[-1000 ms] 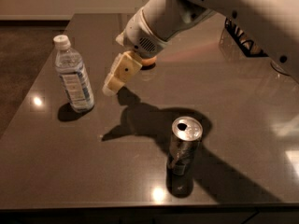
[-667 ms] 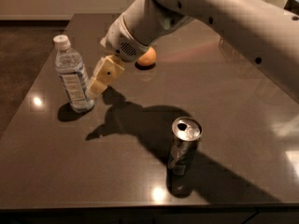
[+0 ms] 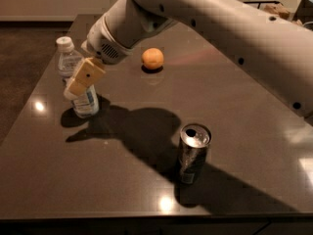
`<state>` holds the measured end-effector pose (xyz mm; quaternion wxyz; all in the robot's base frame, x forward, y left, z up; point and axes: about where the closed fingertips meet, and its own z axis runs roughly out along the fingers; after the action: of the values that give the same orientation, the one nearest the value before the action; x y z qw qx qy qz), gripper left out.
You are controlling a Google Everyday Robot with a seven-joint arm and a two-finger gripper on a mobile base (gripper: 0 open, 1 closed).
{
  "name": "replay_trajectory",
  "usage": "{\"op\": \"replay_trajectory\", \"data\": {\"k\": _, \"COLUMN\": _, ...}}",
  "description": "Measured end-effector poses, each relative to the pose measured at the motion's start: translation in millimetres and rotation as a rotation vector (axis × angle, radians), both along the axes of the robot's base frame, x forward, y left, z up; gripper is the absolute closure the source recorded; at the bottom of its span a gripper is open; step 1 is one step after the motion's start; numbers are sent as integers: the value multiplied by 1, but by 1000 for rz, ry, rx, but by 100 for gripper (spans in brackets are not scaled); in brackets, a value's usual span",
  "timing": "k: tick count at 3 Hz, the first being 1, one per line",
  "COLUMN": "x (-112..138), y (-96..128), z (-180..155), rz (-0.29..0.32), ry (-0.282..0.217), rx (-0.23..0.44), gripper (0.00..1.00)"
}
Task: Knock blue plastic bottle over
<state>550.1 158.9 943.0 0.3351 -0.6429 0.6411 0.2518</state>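
The blue plastic bottle stands upright near the left edge of the dark table. It is clear, with a white cap and a pale blue-and-white label. My gripper, with tan fingers, is right in front of the bottle's middle and covers part of the label. It appears to touch the bottle. The white arm reaches in from the upper right.
A silver drink can, opened, stands at the front centre-right. An orange lies at the back centre. The table's left edge is close behind the bottle, with dark floor beyond.
My gripper has moved left across the table, from well right of the bottle to right against it. The orange, hidden before, now shows. The bottle still stands upright.
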Motion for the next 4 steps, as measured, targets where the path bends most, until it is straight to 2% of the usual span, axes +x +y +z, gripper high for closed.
{"op": "replay_trajectory", "data": {"k": 1, "x": 0, "y": 8, "z": 6, "rz": 8, "ry": 16, "rx": 17, "gripper": 35}}
{"op": "replay_trajectory", "data": {"k": 2, "x": -1, "y": -3, "z": 12, "rz": -2, "ry": 23, "rx": 12, "gripper": 59}}
{"op": "replay_trajectory", "data": {"k": 3, "x": -1, "y": -40, "z": 28, "rz": -46, "ry": 18, "rx": -55, "gripper": 83}}
{"op": "replay_trajectory", "data": {"k": 4, "x": -5, "y": -81, "z": 41, "rz": -94, "ry": -7, "rx": -221, "gripper": 100}}
